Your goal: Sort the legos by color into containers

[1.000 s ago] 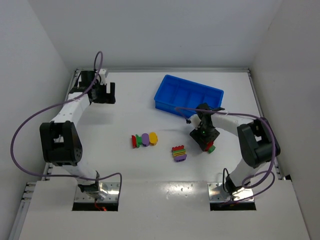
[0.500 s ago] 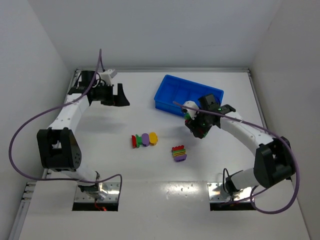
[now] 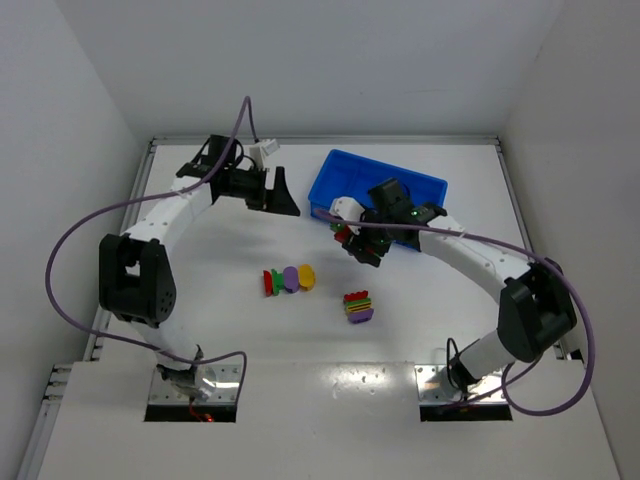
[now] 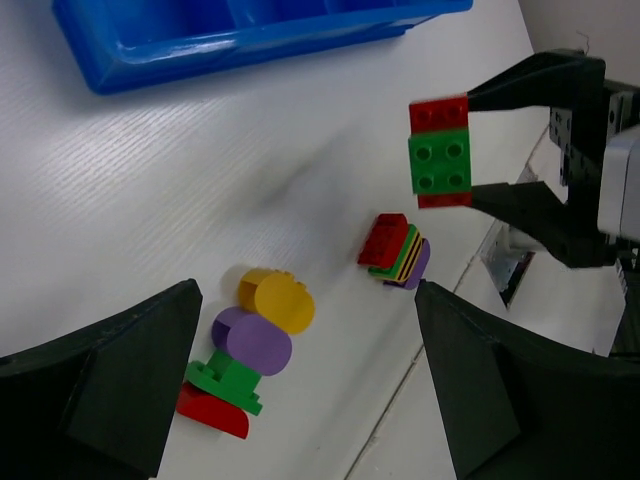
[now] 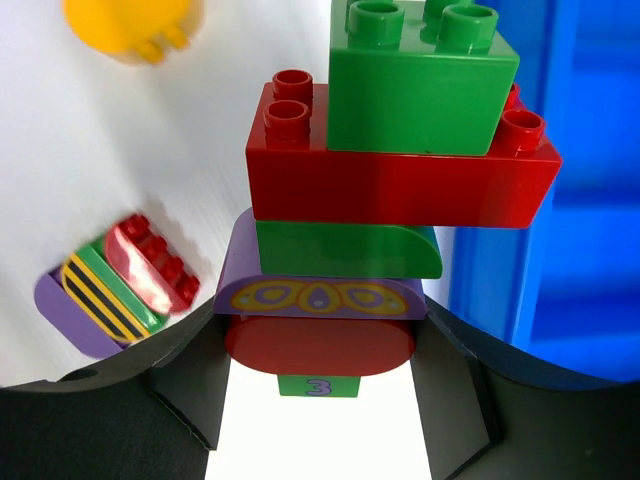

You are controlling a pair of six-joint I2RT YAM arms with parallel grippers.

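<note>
Right gripper (image 3: 352, 241) clamps a red, green and purple stack (image 5: 390, 180) off the table (image 3: 230, 300) at the bin's (image 4: 250, 45) 7 o'clock, left gripper (image 3: 283, 193) hangs wide open and empty at its 9 o'clock, and a lego row (image 3: 288, 279) and pile (image 3: 358, 306) lie loose at 6.

White arms (image 3: 470, 258); black joints (image 3: 135, 280); purple cables (image 3: 49, 275)
</note>
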